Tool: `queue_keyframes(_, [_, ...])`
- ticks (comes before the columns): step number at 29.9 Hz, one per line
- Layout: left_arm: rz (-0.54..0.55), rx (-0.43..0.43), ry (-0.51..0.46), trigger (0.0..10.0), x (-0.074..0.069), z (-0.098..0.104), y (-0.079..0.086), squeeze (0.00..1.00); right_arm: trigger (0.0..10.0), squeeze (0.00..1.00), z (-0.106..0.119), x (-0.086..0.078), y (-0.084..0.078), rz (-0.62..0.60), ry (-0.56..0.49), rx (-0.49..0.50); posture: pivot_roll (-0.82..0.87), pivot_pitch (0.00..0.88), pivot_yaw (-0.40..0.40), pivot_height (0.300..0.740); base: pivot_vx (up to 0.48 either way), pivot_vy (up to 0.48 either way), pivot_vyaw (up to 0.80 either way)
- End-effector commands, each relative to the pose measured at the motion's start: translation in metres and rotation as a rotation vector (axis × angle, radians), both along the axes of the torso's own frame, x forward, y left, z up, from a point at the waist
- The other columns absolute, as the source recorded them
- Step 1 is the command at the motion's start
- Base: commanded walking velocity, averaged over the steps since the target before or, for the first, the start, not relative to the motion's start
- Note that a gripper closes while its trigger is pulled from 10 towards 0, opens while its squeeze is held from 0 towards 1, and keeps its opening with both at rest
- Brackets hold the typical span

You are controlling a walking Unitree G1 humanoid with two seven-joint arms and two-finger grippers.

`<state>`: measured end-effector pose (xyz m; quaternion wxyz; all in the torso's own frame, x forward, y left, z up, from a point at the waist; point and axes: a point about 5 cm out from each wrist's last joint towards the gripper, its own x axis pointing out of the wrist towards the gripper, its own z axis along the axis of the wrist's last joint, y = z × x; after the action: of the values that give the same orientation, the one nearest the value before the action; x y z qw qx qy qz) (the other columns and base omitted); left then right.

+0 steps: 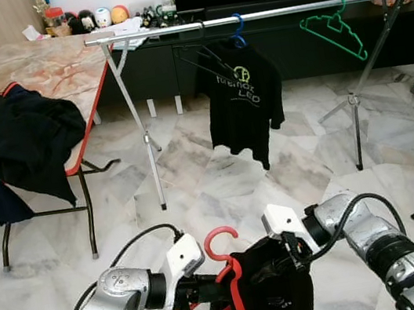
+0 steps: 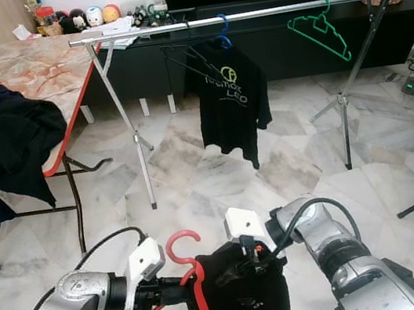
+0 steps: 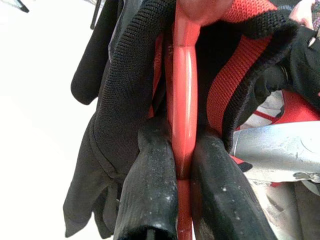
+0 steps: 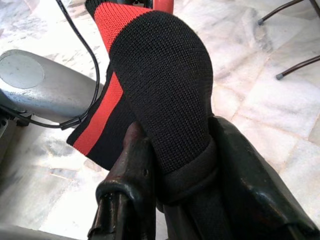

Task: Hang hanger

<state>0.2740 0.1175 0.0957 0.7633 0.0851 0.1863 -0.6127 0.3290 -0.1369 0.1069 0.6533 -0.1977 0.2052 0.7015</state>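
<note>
Red hanger [image 1: 232, 278], black red-trimmed garment [image 1: 266, 296], green hanger [image 1: 332, 32], blue hook [image 1: 238, 29], white-veined marble floor [image 1: 220, 184]

A metal clothes rail [image 1: 247, 17] stands on the pale marbled floor [image 1: 220, 184], its rod held by splayed legs at either end. On the rod hang a black T-shirt [image 1: 242, 105] on a blue hanger [image 1: 238, 30] and, well apart to the right, a bare green hanger [image 1: 332, 32]. To the left stands the surface [image 1: 49, 66], marble-patterned with a red edge and dark folding legs; a heap of dark clothes [image 1: 11, 148] lies on its near end and droops over the edge.
</note>
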Motion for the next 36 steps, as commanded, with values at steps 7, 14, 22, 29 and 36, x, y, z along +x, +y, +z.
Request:
queue_keyframes(7, [0.031,-0.02,-0.093,10.0,0.011,0.015,0.003,1.0,0.0,0.0,-0.011,-0.008,-0.001,0.037,0.037,-0.039,0.07,0.088,-0.033,0.74,0.0,0.0,0.0])
queue_keyframes(14, [0.009,-0.019,-0.077,10.0,0.009,0.016,0.008,1.0,0.0,0.0,-0.018,-0.009,-0.006,-0.001,0.022,-0.078,0.07,0.086,-0.032,0.74,0.0,0.0,0.0])
queue_keyframes(22, [-0.018,0.018,-0.051,10.0,0.005,0.013,0.017,1.0,0.0,0.0,-0.028,-0.013,-0.016,-0.059,0.023,-0.105,0.07,0.076,-0.025,0.74,0.0,0.0,0.0])
queue_keyframes(29, [0.006,0.062,-0.055,10.0,0.006,0.008,0.022,1.0,0.0,0.0,-0.031,-0.013,-0.019,-0.113,0.01,-0.1,0.07,0.077,-0.022,0.74,0.0,0.0,0.0])
queue_keyframes(36, [0.196,0.071,-0.115,10.0,0.015,0.015,0.048,1.0,0.0,0.0,-0.024,0.004,-0.038,-0.411,-0.153,-0.089,0.07,0.085,-0.023,0.74,0.0,0.0,0.0])
